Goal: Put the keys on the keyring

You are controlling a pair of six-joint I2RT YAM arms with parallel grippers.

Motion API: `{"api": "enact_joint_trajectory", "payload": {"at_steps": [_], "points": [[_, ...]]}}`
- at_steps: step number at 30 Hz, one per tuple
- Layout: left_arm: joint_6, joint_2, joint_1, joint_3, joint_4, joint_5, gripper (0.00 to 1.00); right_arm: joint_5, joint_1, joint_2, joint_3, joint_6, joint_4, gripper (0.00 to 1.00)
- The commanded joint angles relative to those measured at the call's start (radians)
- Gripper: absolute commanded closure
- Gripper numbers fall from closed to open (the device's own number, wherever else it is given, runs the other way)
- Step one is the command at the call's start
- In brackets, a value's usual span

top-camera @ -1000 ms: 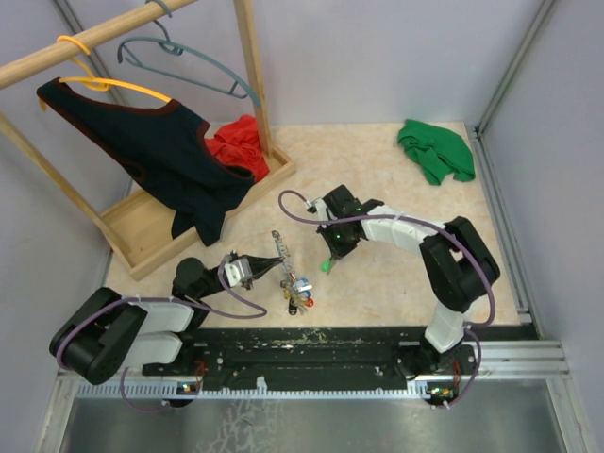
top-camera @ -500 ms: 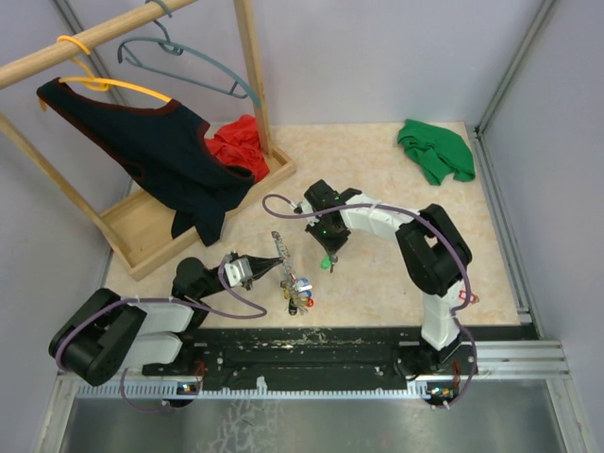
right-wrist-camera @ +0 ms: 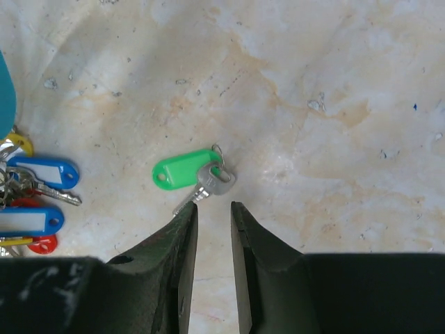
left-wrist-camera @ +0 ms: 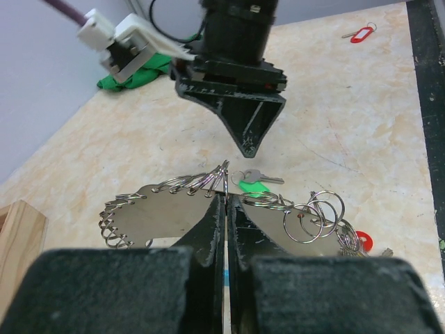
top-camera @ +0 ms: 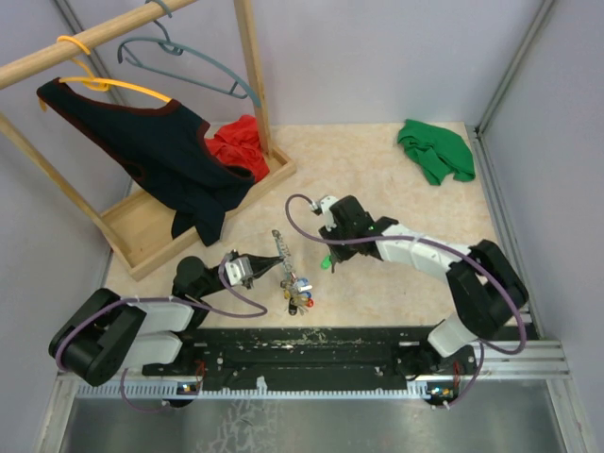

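My left gripper (left-wrist-camera: 227, 195) is shut on the keyring (left-wrist-camera: 167, 188), a silvery coiled loop held well above the table. Its cluster of blue, yellow and red tags (top-camera: 300, 294) trails toward the near edge. One of the keys, with a green tag (right-wrist-camera: 184, 169), lies flat on the table beside the keyring (top-camera: 280, 248). My right gripper (right-wrist-camera: 213, 207) hovers open just short of the green key (top-camera: 326, 263), with nothing between its fingers. The left fingertip (right-wrist-camera: 186, 212) overlaps the key's blade in the right wrist view. A red-tagged key (left-wrist-camera: 359, 34) lies far off, past the right gripper (left-wrist-camera: 248, 142).
A wooden clothes rack (top-camera: 247, 66) stands at the back left, its tray base (top-camera: 151, 241) holding a red cloth (top-camera: 241, 146). A black vest (top-camera: 151, 151) hangs from a yellow hanger. A green cloth (top-camera: 434, 151) lies at the back right.
My right gripper has opened and let go of the green key, which now lies on the table. The right arm has swung and drawn back slightly. The left gripper has stayed still.
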Motion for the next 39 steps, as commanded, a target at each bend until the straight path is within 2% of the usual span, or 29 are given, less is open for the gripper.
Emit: {"api": "enact_joint_trajectory", "payload": {"at_steps": [1,6,10,20,39], "points": [[-0.008,-0.008,0.004,0.026,0.052,0.009,1.0,0.045,0.009,-0.123,-0.164,0.099,0.32,0.74],[-0.011,-0.008,0.004,0.024,0.056,0.009,1.0,0.043,0.007,-0.166,-0.339,0.155,0.614,0.74],[-0.009,-0.011,0.004,0.023,0.056,0.007,1.0,0.041,0.004,-0.155,-0.41,0.192,0.748,0.74],[-0.012,-0.005,0.004,0.026,0.058,0.01,1.0,0.039,-0.026,-0.119,-0.464,0.264,0.844,0.74],[-0.013,-0.007,0.004,0.024,0.06,0.013,1.0,0.03,-0.037,-0.04,-0.448,0.295,0.848,0.77]]}}
